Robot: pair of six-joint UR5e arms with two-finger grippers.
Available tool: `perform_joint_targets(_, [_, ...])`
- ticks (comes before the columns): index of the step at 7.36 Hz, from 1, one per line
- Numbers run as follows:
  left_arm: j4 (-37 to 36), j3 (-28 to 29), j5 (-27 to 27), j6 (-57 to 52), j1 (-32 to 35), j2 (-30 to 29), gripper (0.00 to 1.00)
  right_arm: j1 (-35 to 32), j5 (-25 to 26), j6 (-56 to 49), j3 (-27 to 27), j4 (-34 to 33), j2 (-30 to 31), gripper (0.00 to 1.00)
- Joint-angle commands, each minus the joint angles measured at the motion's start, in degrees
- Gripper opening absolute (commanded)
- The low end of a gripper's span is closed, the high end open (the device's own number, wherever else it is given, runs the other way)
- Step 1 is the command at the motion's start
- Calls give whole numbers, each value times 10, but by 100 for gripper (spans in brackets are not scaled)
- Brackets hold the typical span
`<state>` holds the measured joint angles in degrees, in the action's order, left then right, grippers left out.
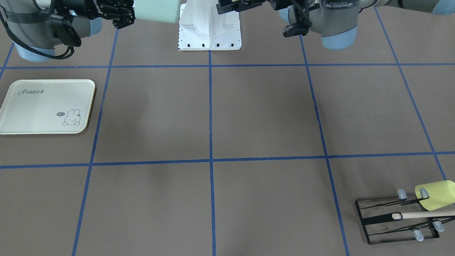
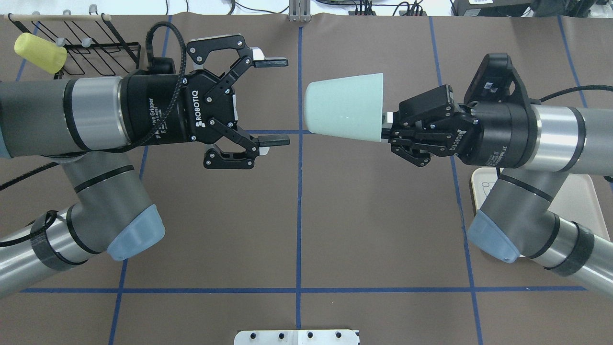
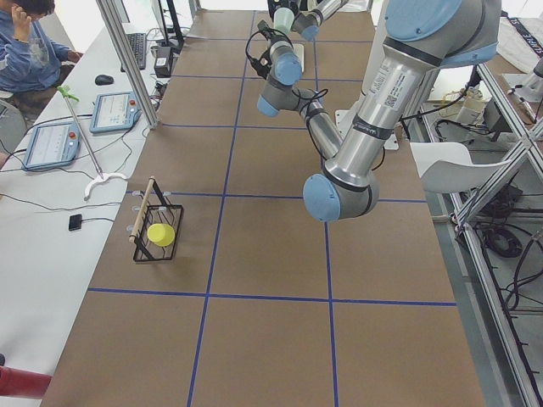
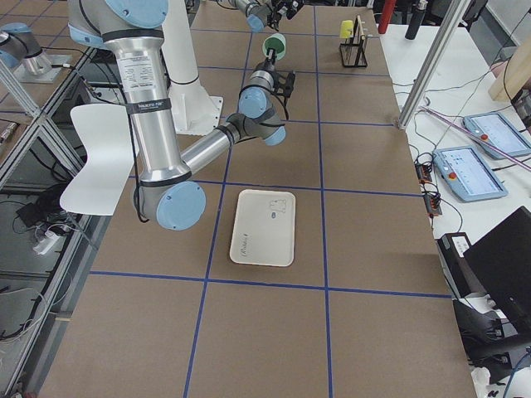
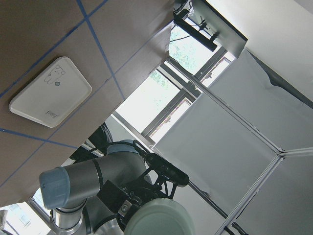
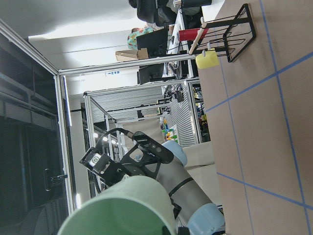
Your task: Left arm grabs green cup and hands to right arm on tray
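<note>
The pale mint-green cup [image 2: 345, 106] hangs on its side in mid-air above the table's middle, its base toward my left arm. My right gripper [image 2: 386, 125] is shut on the cup's rim. It also shows in the front view [image 1: 125, 16] with the cup [image 1: 156, 10]. My left gripper [image 2: 274, 100] is open and empty, a short gap from the cup's base. The cream tray [image 1: 46, 106] lies flat on the table on my right side, partly under my right arm [image 2: 522, 201] in the overhead view.
A black wire rack [image 1: 394, 220] with a wooden bar holds a yellow-green cup [image 1: 435, 195] at the far corner on my left side. The white robot base [image 1: 209, 28] stands between the arms. A person sits beyond the table edge [image 3: 25, 42].
</note>
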<state>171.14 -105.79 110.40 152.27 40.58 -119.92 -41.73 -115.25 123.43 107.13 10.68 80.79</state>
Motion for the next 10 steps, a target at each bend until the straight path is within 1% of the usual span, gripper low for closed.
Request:
perform_joint_targets(1, [-93,-22,32,-129,10,14,100,-17,-51,-109,-21,2,115,0])
perform_joint_targets(2, [-135,-28,37,-162,17,14,100,-45,-76,-139,-37,-5,148,0])
perform_joint_targets(3, [-156,-28,36,-178,29,14,100,-107,-128,-148,-71,-27,153,0])
perform_joint_targets(4, [-184,-30,46,-188,53,14,100,-182,-210,-209,-95,-76,153,0])
perform_joint_targets(5, [-231,-38,66,-248,63,11,100,-220,-237,-302,-97,-155,161,0])
perform_joint_targets(7, [-381,-80,66,-388,66,14,100,-252,-227,-476,-96,-287,185,0])
perform_joint_targets(8, [-453,-95,66,-461,75,14,100,-254,-194,-585,-95,-347,204,0])
perform_joint_targets(9, [-515,-107,66,-521,78,14,100,-257,-184,-691,-90,-425,212,0])
perform_joint_targets(10, [-580,-118,66,-568,83,14,100,-257,-184,-753,-63,-535,211,0])
